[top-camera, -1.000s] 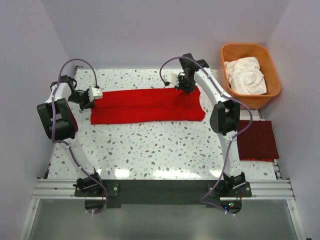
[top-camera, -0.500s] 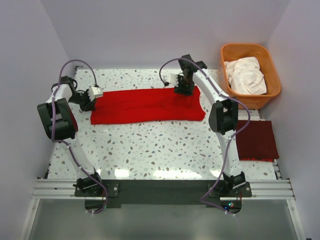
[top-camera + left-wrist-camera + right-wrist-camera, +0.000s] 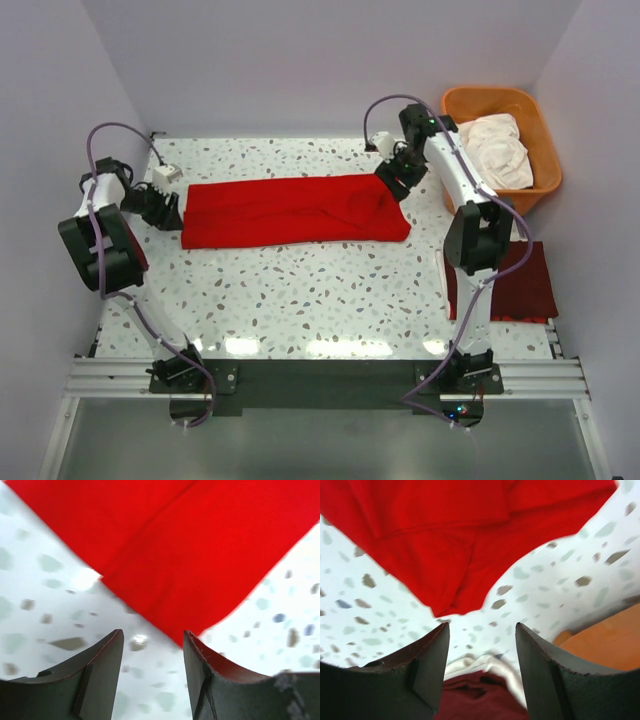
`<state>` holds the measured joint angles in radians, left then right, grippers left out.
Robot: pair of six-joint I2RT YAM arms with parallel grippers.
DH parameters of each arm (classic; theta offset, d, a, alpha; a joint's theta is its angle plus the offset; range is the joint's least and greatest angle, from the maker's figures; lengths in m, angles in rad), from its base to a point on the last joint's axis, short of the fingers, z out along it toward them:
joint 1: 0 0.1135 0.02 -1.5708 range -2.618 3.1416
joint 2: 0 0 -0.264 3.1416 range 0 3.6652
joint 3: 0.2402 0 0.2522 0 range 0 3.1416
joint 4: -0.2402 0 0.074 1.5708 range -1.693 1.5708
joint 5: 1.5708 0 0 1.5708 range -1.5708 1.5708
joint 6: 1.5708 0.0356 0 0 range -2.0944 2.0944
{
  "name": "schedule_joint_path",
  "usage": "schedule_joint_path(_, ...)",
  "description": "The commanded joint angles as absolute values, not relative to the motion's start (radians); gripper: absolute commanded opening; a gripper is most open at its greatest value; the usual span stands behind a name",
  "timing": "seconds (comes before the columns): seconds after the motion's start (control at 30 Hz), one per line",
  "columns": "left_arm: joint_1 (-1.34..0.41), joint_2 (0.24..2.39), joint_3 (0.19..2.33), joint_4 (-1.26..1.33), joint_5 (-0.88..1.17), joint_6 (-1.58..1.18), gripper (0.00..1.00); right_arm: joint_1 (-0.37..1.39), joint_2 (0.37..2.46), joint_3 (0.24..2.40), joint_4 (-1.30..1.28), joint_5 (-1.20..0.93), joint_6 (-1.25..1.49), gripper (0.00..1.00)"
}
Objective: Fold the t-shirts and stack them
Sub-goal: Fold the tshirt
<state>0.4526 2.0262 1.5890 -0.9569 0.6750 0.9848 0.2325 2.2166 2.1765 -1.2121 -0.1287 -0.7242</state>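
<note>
A bright red t-shirt [image 3: 295, 210] lies flat across the back of the speckled table, folded into a long strip. My left gripper [image 3: 168, 210] hovers just off its left end, open and holding nothing. In the left wrist view the red t-shirt [image 3: 190, 555] has its corner just ahead of my left gripper [image 3: 152, 647]. My right gripper [image 3: 397, 182] is open at the strip's upper right corner. In the right wrist view the red t-shirt [image 3: 445, 540] lies beyond my right gripper [image 3: 482, 637], apart from it. A folded dark red t-shirt [image 3: 515, 280] rests at the table's right edge.
An orange basket [image 3: 495, 94] at the back right holds crumpled white t-shirts [image 3: 495, 150]. In the right wrist view, the basket's orange wall [image 3: 605, 640] shows right of the fingers and the dark red t-shirt [image 3: 480, 700] shows between them. Walls close in on both sides.
Both grippers opened and let go of the red t-shirt. The left one drew back leftward off its end, and the right one moved right off the upper corner.
</note>
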Motion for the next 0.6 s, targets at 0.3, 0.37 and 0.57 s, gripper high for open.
schedule_joint_path(0.3,0.457,1.957,1.401,-0.891,0.654,0.624,0.59,0.193,2.236,2.023,-1.206,-0.267,-0.400,0.57)
schedule_joint_path(0.37,0.457,1.977,1.394,-0.881,0.643,0.611,0.62,0.193,2.256,2.006,-1.195,-0.259,-0.390,0.57)
schedule_joint_path(0.57,0.457,2.031,1.370,-0.816,0.598,0.551,0.58,0.193,2.299,1.976,-1.160,-0.203,-0.379,0.46)
